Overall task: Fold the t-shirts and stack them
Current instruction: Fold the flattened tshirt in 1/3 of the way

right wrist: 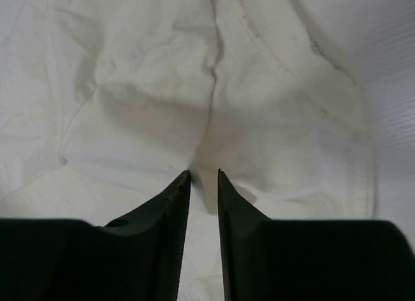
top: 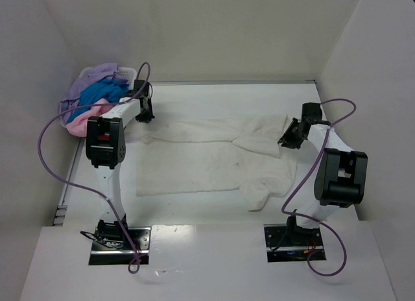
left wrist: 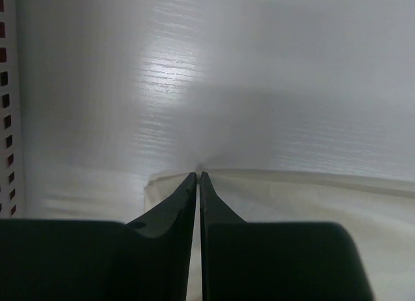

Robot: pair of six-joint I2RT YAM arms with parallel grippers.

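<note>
Up at roughly ten o'clock on the table, the white basket sits against the left wall and holds a heap of shirts. A lilac t-shirt lies at the back, a bright blue t-shirt is in the middle, and a pale pink t-shirt spills over the near rim at six o'clock. All three are crumpled, not folded. The cream-white t-shirt is outside the basket, spread mostly flat across the centre of the table, lengthwise from nine to three o'clock. One sleeve pokes out towards five o'clock, and the cloth is rumpled at its right end. The left gripper is at the shirt's ten o'clock corner, just beside the basket. In its wrist view the jaws are pressed together with only a hairline between them, and the tips meet the shirt's far edge. Whether any cloth is caught there I cannot tell. The right gripper is at the shirt's two o'clock end. In its wrist view the jaws are nearly closed, empty above a raised fold of the cream cloth, and a crease runs away from the tips towards twelve o'clock.
</note>
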